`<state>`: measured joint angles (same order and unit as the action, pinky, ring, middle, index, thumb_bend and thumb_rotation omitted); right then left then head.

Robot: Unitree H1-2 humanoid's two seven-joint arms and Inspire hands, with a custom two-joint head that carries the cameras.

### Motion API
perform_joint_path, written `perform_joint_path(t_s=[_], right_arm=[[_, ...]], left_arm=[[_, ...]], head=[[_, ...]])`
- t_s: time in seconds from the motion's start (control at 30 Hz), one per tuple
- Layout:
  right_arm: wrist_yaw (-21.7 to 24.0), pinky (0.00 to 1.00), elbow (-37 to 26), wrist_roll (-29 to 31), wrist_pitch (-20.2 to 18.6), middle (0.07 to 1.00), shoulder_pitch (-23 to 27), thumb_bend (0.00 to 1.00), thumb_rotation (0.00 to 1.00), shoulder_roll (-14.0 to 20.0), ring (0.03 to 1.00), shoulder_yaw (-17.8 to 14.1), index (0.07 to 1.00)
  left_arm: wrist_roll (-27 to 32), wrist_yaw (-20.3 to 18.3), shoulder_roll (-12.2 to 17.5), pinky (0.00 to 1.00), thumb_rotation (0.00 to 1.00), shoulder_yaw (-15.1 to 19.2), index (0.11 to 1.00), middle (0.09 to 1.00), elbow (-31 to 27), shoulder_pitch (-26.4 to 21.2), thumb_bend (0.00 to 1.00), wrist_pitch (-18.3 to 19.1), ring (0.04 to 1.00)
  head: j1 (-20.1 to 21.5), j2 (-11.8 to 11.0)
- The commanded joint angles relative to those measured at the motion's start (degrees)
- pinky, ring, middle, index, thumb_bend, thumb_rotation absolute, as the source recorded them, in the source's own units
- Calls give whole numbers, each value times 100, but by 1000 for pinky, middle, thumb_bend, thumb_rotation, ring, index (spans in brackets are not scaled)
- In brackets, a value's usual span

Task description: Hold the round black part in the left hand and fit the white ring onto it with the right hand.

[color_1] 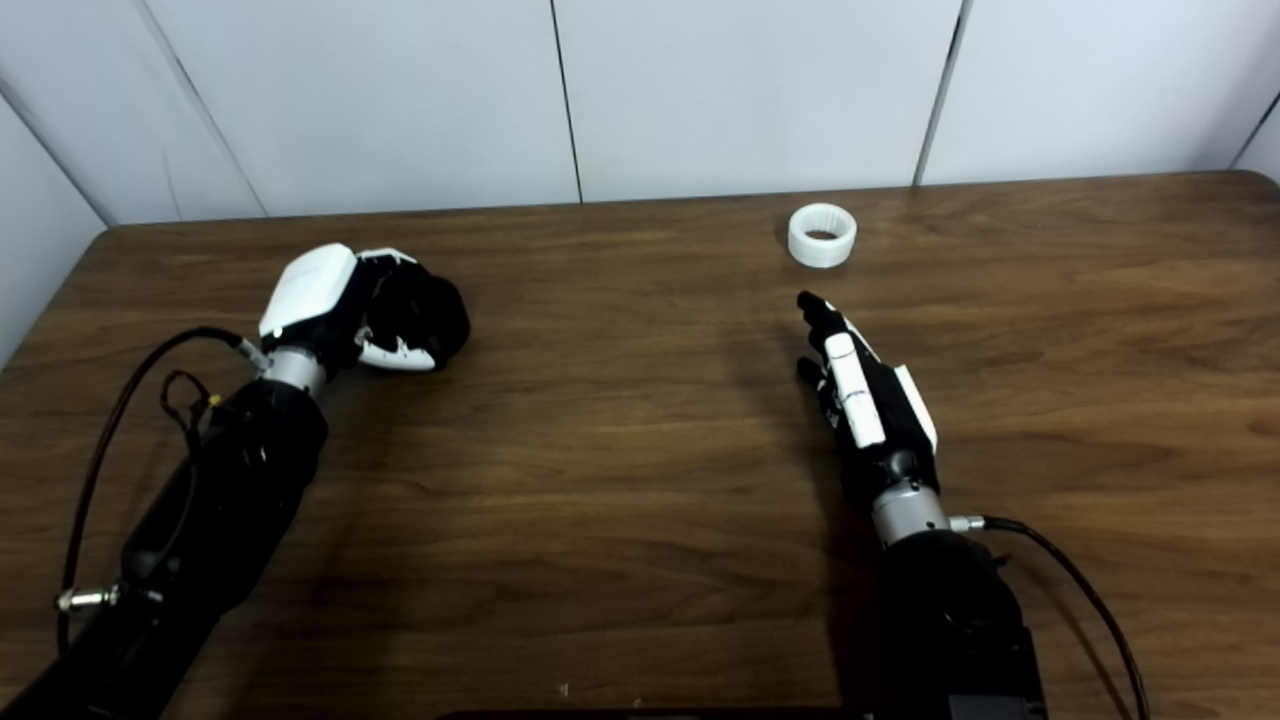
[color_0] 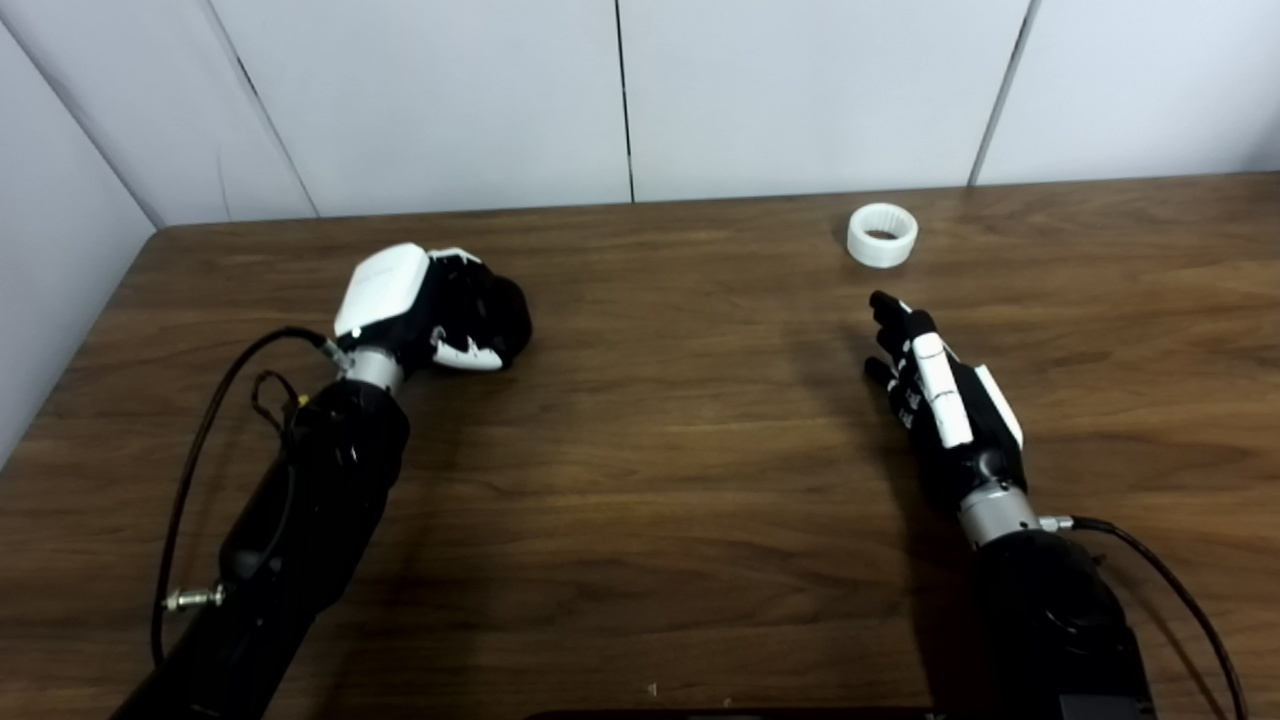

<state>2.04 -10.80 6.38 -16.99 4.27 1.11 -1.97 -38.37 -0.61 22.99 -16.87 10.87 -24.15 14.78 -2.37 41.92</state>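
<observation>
Right hand [color_0: 935, 385]: edge-on to the cameras, fingers extended toward the far side of the table [color_0: 650, 480], holding nothing, fingers apart only slightly so far as the narrow view allows. White ring [color_0: 882, 235]: lying flat, bore upward, near the far edge, just beyond the right fingertips [color_0: 884, 306] with a strip of bare wood between, not touching. Left hand [color_0: 425, 305]: knuckles up, white back plate on top, fingers curled down over a dark rounded mass, judged to be the round black part [color_0: 505, 315]; black fingers against black part, so exact grip and contact not resolvable, nor whether the part is lifted or resting on the wood. Likely faults from this state, all judgements. Fault one: straight forward reach, fingertips striking the ring wall; light smooth ring on smooth wood, probable slide toward the rear wall panels [color_0: 620, 100] and out of easy reach. Fault two: pinch across the outer wall only; low ring, probable tip or squirt from between the fingers on closing. Fault three: fingers inside the bore or over the top face, bore blocked at the fitting stage. Fault four: left hand covering the mating face of the black part, no exposed seat for the ring, regrasp or wrist turn required. Fault five: ring presented tilted to the part, jamming instead of seating. Cable [color_0: 1170, 590] at the right wrist: slack, no snag visible.
</observation>
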Motion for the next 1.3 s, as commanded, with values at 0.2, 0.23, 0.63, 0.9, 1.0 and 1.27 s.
perform_joint_path(t_s=[0.2, 0.23, 0.63, 0.9, 1.0, 1.27], right_arm=[[19, 936, -203, 28, 85, 953, 185, 607, 876, -9, 985, 10, 886], [23, 938, -201, 33, 90, 953, 183, 605, 877, -9, 986, 10, 887], [-5, 927, -233, -42, 10, 948, 176, 607, 881, -22, 979, 26, 880], [-24, 929, -243, -66, -20, 948, 177, 635, 878, -53, 981, 36, 879], [-21, 941, -254, -66, -27, 954, 175, 635, 884, -45, 986, 28, 881], [-21, 928, -278, -58, -46, 953, 167, 638, 881, -56, 985, 27, 881]], left_arm=[[-381, -65, 2, 734, 164, -175, 682, 805, -600, 369, 800, -69, 833], [-413, -74, -7, 735, 165, -192, 682, 805, -658, 418, 798, -68, 833], [-653, -379, -161, 708, 181, -337, 681, 818, -1715, 1109, 817, 11, 823], [-828, -688, -323, 719, 197, -504, 689, 831, -2339, 1576, 793, -9, 838], [-897, -799, -372, 723, 209, -559, 693, 831, -2554, 1714, 786, -29, 840], [-989, -984, -491, 738, 207, -630, 698, 827, -2891, 2074, 786, -160, 846]], head=[[36, 20], [36, 20], [68, 78], [103, 90], [101, 107], [128, 134]])
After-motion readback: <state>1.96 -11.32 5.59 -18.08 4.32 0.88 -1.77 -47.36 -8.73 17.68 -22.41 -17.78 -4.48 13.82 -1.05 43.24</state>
